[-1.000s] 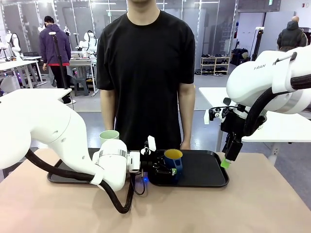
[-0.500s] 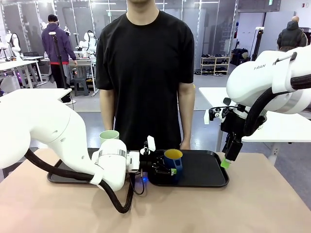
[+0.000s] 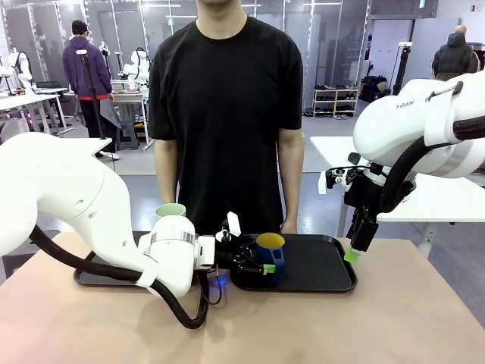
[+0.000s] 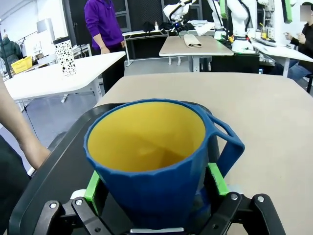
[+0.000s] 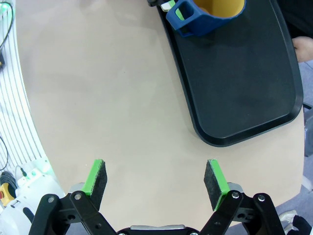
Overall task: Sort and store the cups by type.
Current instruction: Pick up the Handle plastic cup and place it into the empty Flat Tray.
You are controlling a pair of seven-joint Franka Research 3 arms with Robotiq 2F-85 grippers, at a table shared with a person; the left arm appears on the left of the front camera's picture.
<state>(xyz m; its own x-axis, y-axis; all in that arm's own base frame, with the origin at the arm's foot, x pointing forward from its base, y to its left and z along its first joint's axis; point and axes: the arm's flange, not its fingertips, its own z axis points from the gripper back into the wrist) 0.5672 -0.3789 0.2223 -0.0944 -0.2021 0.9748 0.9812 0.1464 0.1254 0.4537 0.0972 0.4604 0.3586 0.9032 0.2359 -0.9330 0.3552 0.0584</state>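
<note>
Hiding the blue mug's (image 4: 156, 161) base, left hand (image 4: 155, 181) wide around it, mint tumbler (image 3: 170, 211) half-hidden.

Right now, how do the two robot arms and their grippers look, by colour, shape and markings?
Both arms are glossy white with rounded, bulky links. The left arm has a silver ring at its wrist and a thick black cable looping under it. The right arm bears grey lettering and a black cable. The left gripper and the right gripper are black, with two fingers and green pads.
</note>
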